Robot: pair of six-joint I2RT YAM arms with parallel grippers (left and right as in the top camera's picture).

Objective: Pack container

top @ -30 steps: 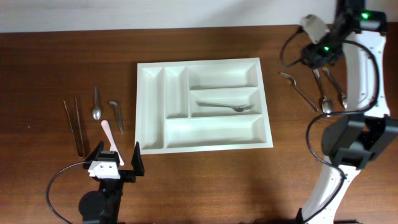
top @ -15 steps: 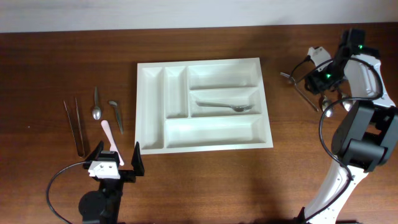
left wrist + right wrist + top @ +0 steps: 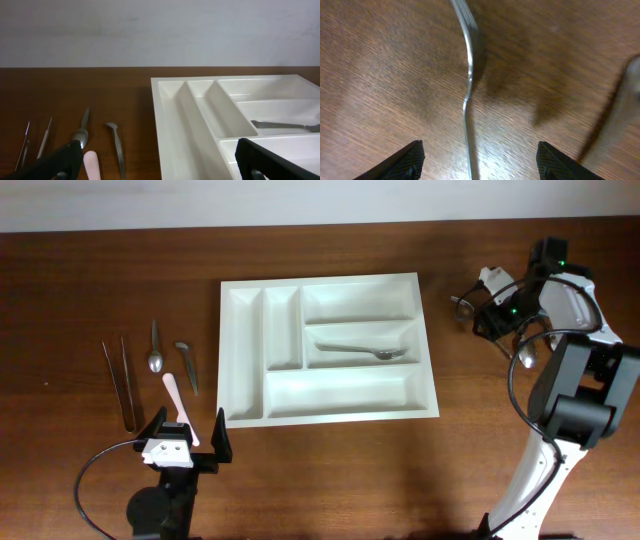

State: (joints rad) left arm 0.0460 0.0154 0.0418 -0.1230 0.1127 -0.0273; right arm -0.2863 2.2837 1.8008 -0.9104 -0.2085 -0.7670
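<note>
**While one fork lies in the tray, both pairs of jaws stand apart and hold nothing**

Set flat at the middle of the brown worktop [image 3: 100, 280], the container [image 3: 224, 350] is a white tray with two narrow upright compartments on its left side and three wide horizontal ones to their right. It holds a single fork [image 3: 355, 348]. The fork lies lengthwise in the middle wide compartment with its head toward the right wall. In the left wrist view the container [image 3: 165, 125] fills the right half, and the handle of the fork [image 3: 285, 125] shows in that same compartment.

Left of the tray, several things lie on the bare wood:
- a pair of thin metal rods [image 3: 118, 380]
- a small spoon [image 3: 154, 350]
- a short curved metal tool [image 3: 186, 365]
- a pale pink stick [image 3: 178, 405]

The left jaws sit at the near edge of the worktop, just off the tray's near left corner. They are wide apart and grip nothing. The near end of the pink stick [image 3: 92, 165] lies close by the fingers [image 3: 55, 162].

The right jaws are low over the wood, well to the right of the tray, among loose cutlery that includes a spoon [image 3: 525, 355]. They are also spread wide, with the fingers [image 3: 400, 162] on either side of a slim metal handle [image 3: 468, 100] lying on the worktop. I cannot tell whether they touch it. A second, blurred piece [image 3: 615, 110] lies to its right.
</note>
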